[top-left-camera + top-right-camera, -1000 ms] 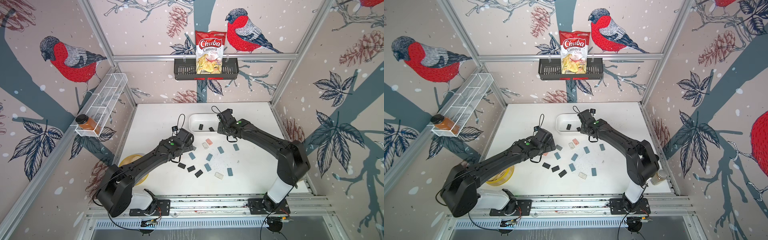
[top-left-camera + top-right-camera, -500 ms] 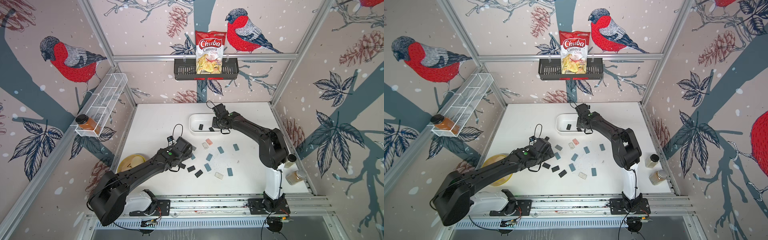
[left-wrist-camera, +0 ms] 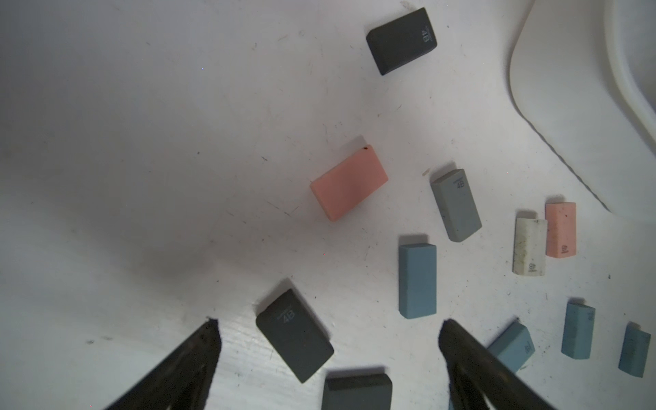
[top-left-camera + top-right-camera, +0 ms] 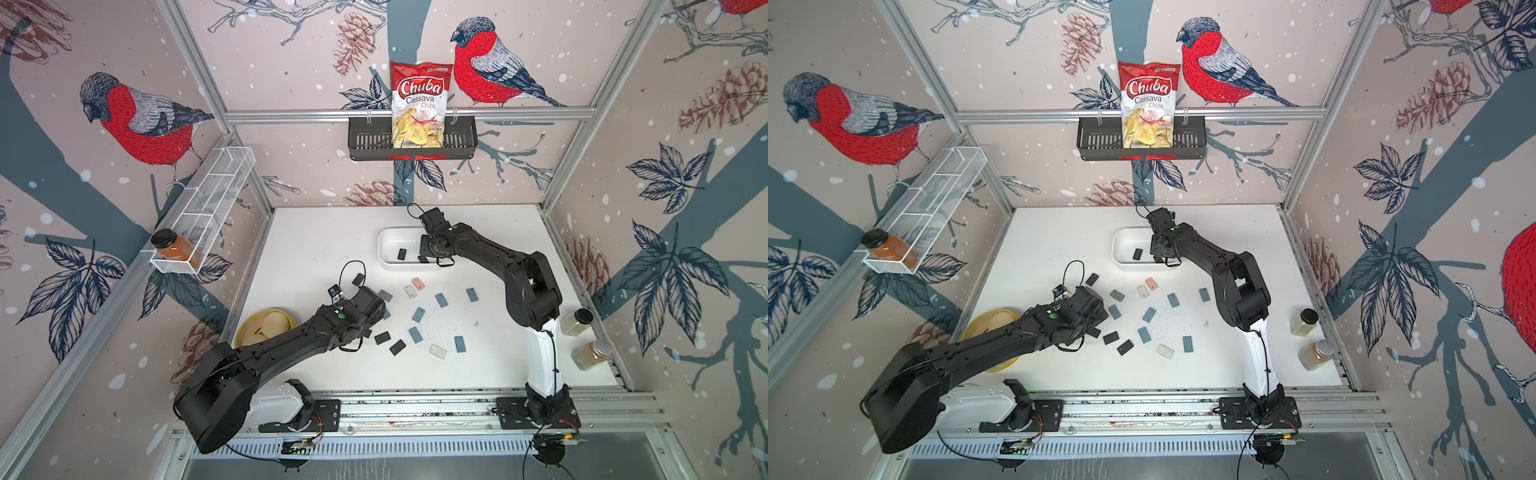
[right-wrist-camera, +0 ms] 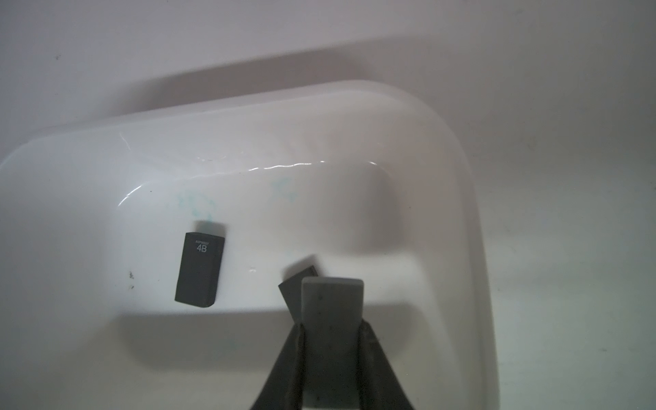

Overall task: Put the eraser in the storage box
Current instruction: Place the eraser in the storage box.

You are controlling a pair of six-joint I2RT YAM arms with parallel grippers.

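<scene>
Bullfinch-and-pinecone wallpapered walls (image 4: 291, 62), aluminium frame rails (image 4: 291, 115), scuffed white tabletop (image 4: 324, 241)

Even, bright top views; wrist views dimmer, softly shadowed, with glare on the storage box (image 5: 248, 149).

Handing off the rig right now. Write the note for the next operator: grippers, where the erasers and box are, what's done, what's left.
Grippers: the right gripper is shut on a grey eraser, held over the storage box, not yet released. The left gripper is open and empty, over a black eraser on the table.
Done: a boxed eraser lies flat; a second boxed eraser shows partly behind the grey one. Both are black.
Left: drop the grey one, then move the loose erasers from the table.
</scene>
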